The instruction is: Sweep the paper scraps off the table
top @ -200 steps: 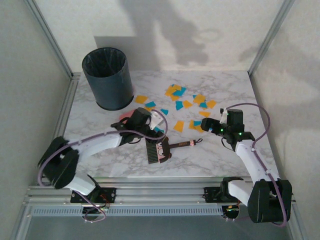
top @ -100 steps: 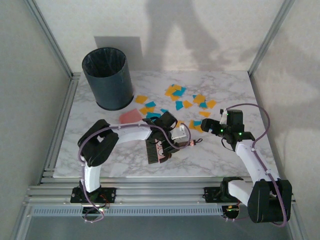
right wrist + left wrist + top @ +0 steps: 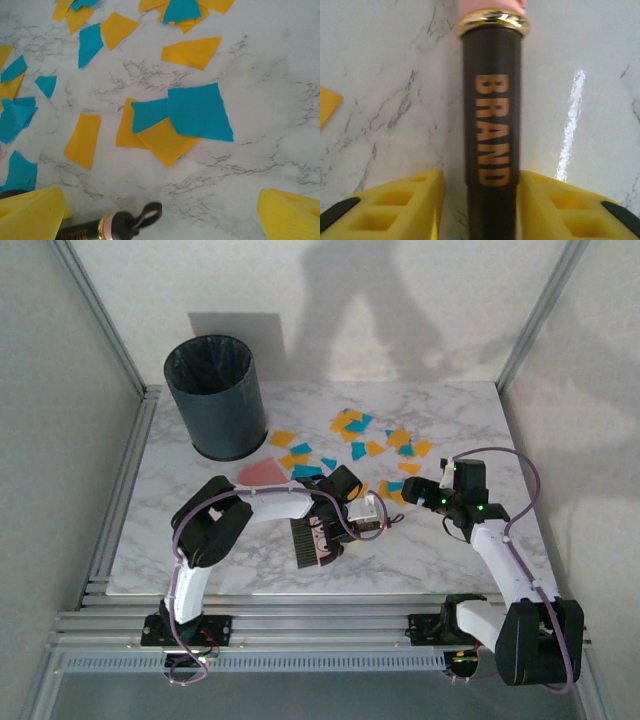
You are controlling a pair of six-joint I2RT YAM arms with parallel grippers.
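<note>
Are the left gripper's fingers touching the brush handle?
Cannot tell. Left wrist view: one finger seems to meet the handle, while a strip of table separates the other.

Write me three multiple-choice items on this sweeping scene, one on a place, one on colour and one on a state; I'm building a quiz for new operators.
1. The brush handle lies between the fingers of:
A) the left gripper
B) the right gripper
C) neither

2. The paper scraps are:
A) red and green
B) orange-yellow and teal-blue
C) all white

3. The right gripper is:
A) open, holding nothing
B) shut on a scrap
C) shut on the brush handle

Answers:
1 A: the left wrist view shows a yellow finger on either side of the handle.
2 B: both colours lie scattered on the table.
3 A: its fingers stand wide apart above the scraps.
</note>
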